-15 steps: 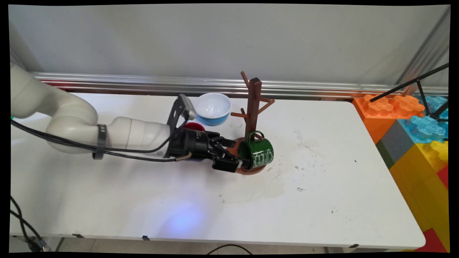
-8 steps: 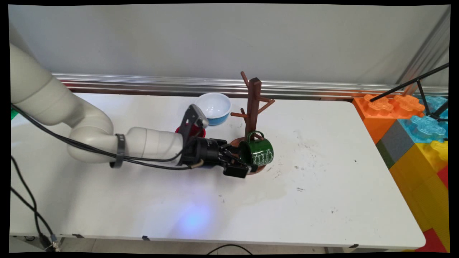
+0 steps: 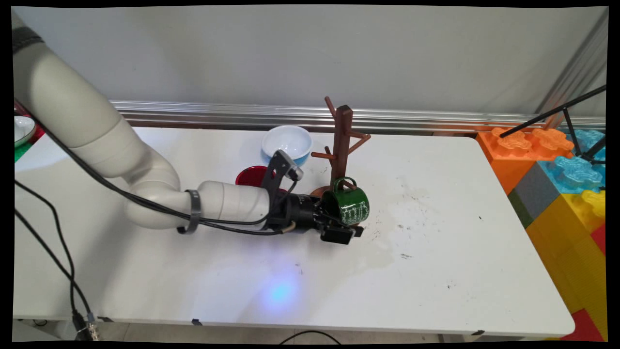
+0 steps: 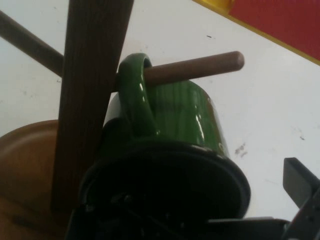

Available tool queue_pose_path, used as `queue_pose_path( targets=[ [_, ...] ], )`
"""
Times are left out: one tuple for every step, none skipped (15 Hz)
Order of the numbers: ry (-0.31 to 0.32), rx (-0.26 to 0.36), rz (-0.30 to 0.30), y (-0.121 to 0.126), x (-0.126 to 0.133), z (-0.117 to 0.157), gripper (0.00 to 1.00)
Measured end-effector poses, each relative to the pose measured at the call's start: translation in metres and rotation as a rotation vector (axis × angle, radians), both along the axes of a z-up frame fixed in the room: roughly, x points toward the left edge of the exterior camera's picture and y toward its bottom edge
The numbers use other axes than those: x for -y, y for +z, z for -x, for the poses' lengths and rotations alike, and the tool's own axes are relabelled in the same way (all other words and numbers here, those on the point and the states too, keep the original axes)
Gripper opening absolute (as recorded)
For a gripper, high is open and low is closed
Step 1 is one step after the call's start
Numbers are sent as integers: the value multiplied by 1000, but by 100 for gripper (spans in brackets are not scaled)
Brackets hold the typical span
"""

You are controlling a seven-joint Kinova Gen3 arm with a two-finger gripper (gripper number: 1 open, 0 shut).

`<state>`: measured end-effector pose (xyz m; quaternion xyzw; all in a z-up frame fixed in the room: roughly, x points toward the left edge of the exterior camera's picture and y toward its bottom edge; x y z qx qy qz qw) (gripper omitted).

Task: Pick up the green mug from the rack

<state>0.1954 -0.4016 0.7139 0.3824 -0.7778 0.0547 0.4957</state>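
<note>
One green mug (image 3: 349, 207) hung on wooden rack (image 3: 342, 140), gripper (image 3: 340, 231) at its rim, finger spread unclear, red cup (image 3: 251, 176), blue bowl (image 3: 286, 144) behind.

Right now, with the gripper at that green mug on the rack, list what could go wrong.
1. The green mug hangs by its handle on a peg of the wooden mug tree; a sideways pull might tip the tree.
2. The gripper straddles the mug's rim; a weak hold could let it slip.
3. The red cup and blue bowl sit close behind the arm and might get knocked.

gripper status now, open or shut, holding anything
Gripper: open, one finger inside the glossy green mug hanging on the brown wooden mug tree; not closed on it.
</note>
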Motion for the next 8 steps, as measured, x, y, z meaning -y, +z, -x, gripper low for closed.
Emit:
queue_pose_path(
  targets=[
    [4, -1, -2, -2, 2, 4, 100],
    [10, -3, -5, -4, 4, 8, 100],
    [13, -4, -7, -5, 6, 10, 100],
    [21, -6, -11, -7, 8, 14, 100],
    [25, -7, -14, -8, 10, 16, 100],
    [29, -8, -17, -9, 12, 19, 100],
    [31, -9, -19, -10, 12, 21, 100],
    [33, -10, -22, -10, 13, 22, 100]
  ],
)
